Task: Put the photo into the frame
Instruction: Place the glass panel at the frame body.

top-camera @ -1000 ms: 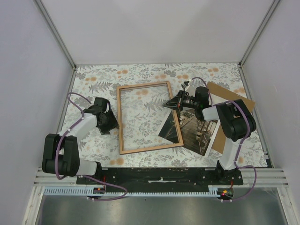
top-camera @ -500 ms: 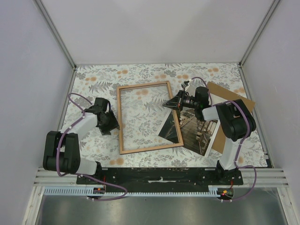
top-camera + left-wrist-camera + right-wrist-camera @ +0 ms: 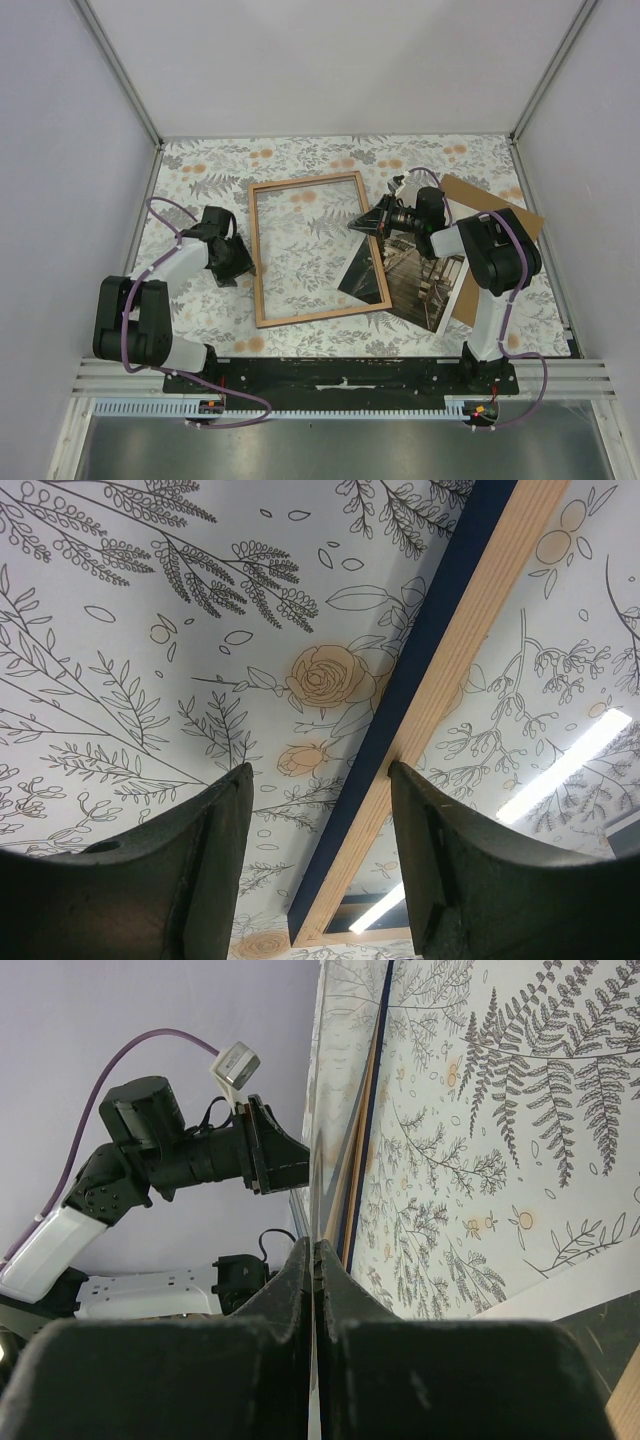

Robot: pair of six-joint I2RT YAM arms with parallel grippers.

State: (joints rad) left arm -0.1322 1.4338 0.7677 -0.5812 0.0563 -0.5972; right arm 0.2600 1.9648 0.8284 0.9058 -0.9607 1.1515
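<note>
**1. Left end effector** [image 3: 318, 780]: released, fingers spread, one tip on top of the frame's left rail, the other outside it. Probably posted here to brace the frame so it cannot slide while the other arm works.

**2. Floral-print counter** [image 3: 200, 170]: carries every piece. White ground with grey ferns and orange blooms.

**3. The frame** [image 3: 324, 316]: raised at its right side, at centre-left of the counter, long sides running away from the arms, slightly skewed. Thin rim, light wood face up, dark blue on its outer side. Glazed: a ceiling light reflects in the pane, and the floral print reads through it.

**4. Right end effector** [image 3: 313, 1250]: clenched on a thin pale sheet seen edge-on, just beside the far end of the frame's right rail. The sheet appears to be the frame's clear pane, though the wrist view is too steep to be sure. A pinch there would let the arm lift or drag the frame over the print.

**5. The photo** [image 3: 415, 285]: print side up, sepia-grey pier boards leading to a hut, with a white strip along its near-right edge. It lies aslant at centre-right. Its left portion crosses the frame's right rail and shows inside the opening, and its right portion rests on the backing board. Not yet squared within the frame.

**6. Brown backing board** [image 3: 500, 215]: flat and tilted at far right, partly under the photo and the right arm
</note>
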